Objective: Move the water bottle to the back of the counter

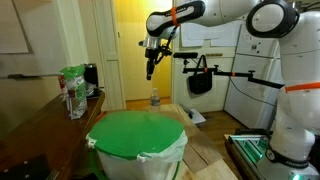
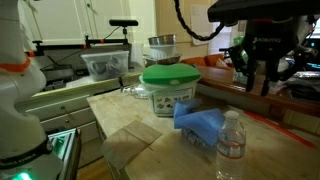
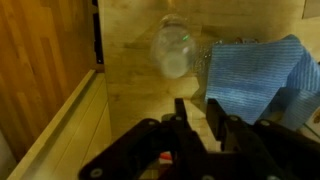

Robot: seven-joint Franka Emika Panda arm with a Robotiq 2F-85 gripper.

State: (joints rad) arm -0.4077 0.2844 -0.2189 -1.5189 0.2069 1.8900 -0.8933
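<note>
The water bottle (image 2: 231, 140) is small and clear with a white cap. It stands upright on a light wooden surface, next to a blue cloth (image 2: 205, 122). It also shows far back in an exterior view (image 1: 155, 98), and from above in the wrist view (image 3: 172, 50). My gripper (image 1: 152, 68) hangs well above the bottle, fingers pointing down. In the wrist view (image 3: 198, 120) its fingers stand apart with nothing between them. The dark brown counter (image 1: 30, 125) runs along one side.
A round white bin with a green lid (image 1: 137, 135) fills the foreground; it also shows behind the cloth (image 2: 168, 88). A green-and-white bag (image 1: 72, 90) stands on the counter. A clear plastic tub sits at the back. A camera stand arm (image 1: 225, 70) reaches in.
</note>
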